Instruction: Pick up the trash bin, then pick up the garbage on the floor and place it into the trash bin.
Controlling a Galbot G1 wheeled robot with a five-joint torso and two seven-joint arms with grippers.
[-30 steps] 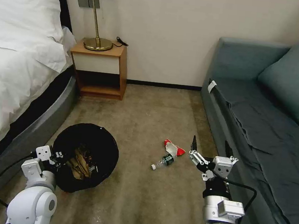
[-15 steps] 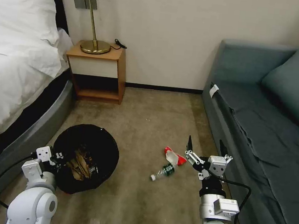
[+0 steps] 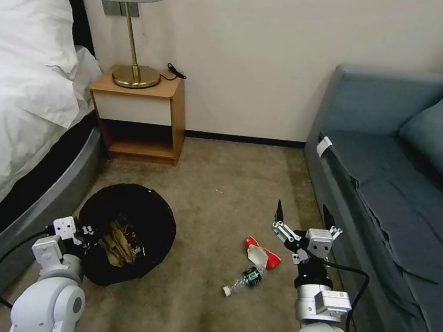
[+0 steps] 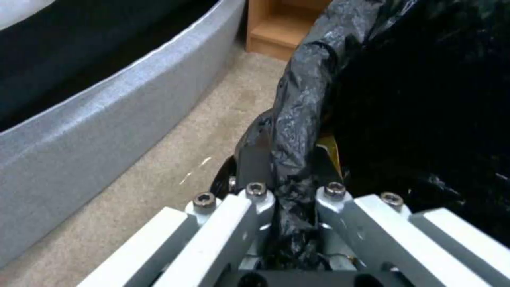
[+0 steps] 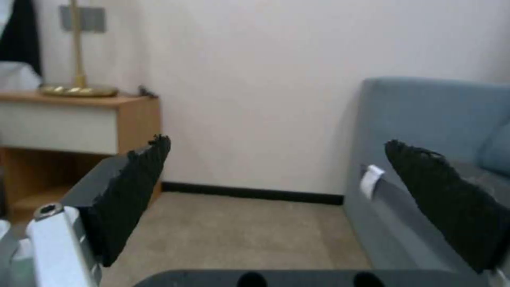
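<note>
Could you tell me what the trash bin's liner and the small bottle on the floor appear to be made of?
The trash bin liner looks like thin glossy black plastic film: it wrinkles and shines where the left gripper pinches it. The bottle looks like clear plastic with a green label and white cap.

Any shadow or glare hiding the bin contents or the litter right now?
Head view: even light on the carpet, bottle and red-and-white wrapper plain, open right hand near them; trash bin interior dark, though a gold-brown wrapper shows. Left wrist view: liner nearly black, a sheen only on the fold the left hand clamps.
</note>
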